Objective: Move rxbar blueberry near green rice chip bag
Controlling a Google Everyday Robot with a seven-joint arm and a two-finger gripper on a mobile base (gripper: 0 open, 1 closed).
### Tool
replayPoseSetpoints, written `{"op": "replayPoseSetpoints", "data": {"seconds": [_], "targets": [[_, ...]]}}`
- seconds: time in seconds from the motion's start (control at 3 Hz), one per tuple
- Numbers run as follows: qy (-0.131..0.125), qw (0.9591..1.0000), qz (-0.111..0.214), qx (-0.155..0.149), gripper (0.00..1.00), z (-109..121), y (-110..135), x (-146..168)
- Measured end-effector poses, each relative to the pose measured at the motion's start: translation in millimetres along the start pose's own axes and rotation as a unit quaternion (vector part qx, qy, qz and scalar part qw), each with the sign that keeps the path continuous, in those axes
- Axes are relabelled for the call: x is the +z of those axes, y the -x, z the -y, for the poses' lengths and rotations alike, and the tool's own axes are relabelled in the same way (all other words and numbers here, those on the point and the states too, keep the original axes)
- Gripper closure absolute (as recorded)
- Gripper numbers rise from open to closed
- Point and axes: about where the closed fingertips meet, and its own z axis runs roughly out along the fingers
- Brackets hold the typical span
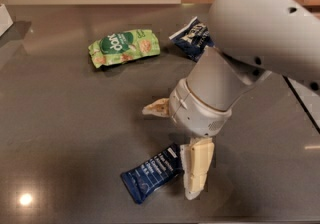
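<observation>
The rxbar blueberry (150, 174), a small flat navy wrapper with white text, lies on the dark table near the front. My gripper (170, 151) is open and right over the bar's right end. One cream finger (196, 169) points down beside the bar's right edge. The other finger (157, 108) sticks out to the left above the bar. The green rice chip bag (124, 46) lies at the back left, well away from the bar. My arm hides the table behind the gripper.
A dark blue chip bag with a white top (191, 36) lies at the back, right of the green bag and partly behind my arm. A white object (4, 18) sits at the far left edge. The table's right edge (303, 102) runs diagonally.
</observation>
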Motion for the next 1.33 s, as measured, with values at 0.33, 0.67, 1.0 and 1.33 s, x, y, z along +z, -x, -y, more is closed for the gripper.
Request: {"op": "replayPoseSetpoints", "data": {"seconds": [0.33, 0.67, 1.0, 1.33], "targets": [[0.01, 0.9998, 0.007, -0.016, 0.0, -7, 2, 14], [0.016, 0.9995, 0.01, -0.026, 0.0, -11, 2, 23], [0.025, 0.9992, 0.009, -0.029, 0.16, -12, 1, 30], [0.033, 0.9991, 0.008, -0.027, 0.39, -11, 1, 31]]}}
